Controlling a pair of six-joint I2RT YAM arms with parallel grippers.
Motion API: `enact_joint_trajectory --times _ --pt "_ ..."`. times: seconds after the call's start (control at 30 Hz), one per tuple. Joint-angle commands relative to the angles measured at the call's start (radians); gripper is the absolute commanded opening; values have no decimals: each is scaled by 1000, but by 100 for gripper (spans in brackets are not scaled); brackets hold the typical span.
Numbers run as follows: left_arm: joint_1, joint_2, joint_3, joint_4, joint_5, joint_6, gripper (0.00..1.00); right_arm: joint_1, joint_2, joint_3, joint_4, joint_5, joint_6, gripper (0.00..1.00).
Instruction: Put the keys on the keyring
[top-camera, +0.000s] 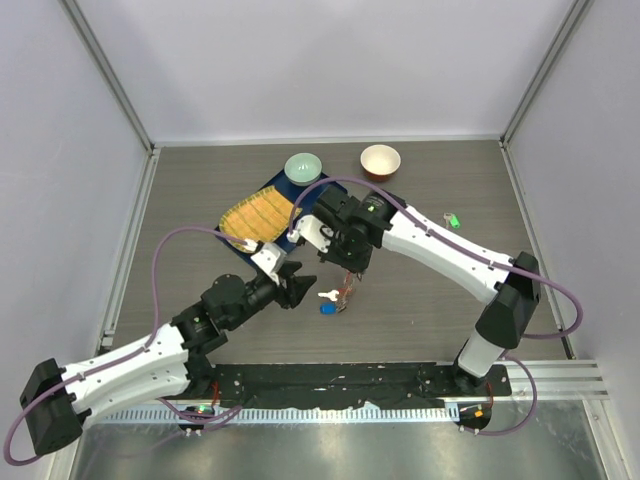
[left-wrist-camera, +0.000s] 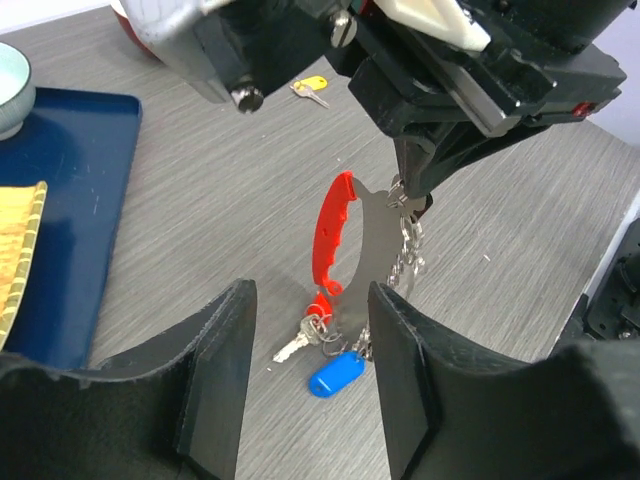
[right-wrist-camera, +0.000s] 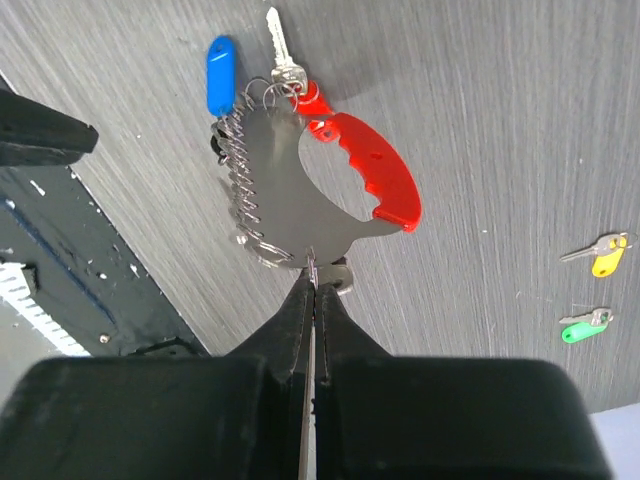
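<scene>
Two loose keys (right-wrist-camera: 598, 260), one keyring (right-wrist-camera: 285, 200), seemingly bearing a third.

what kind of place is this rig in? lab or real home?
Most likely a robotics lab cell, not a home: plain white panel walls on aluminium frame posts enclose the grey wood-grain table, and a white-and-black left arm and right arm are bolted to a black base plate at its near edge.

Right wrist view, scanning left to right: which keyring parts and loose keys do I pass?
On the keyring: blue tag → silver key → red loop → loose yellow key. The green key shares the yellow one's stretch, so it is left unranked.
</scene>
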Motion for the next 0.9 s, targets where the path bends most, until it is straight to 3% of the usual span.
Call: enact_joint_trajectory --times 0.0,0.17,0.4,0.87 --pt "3 -36 -48 141 26 -16 54 16 -30 79 -58 -52 -36 1" --pt "3 -30 -119 334 106 -25 59 16 -81 12 31 -219 -103 1" --pt "3 95 -113 454 209 16 61 20 -96 -63 70 -213 -110 1" --pt "3 300 -96 670 299 38 45 37 -152 -112 113 -264 -137 1"
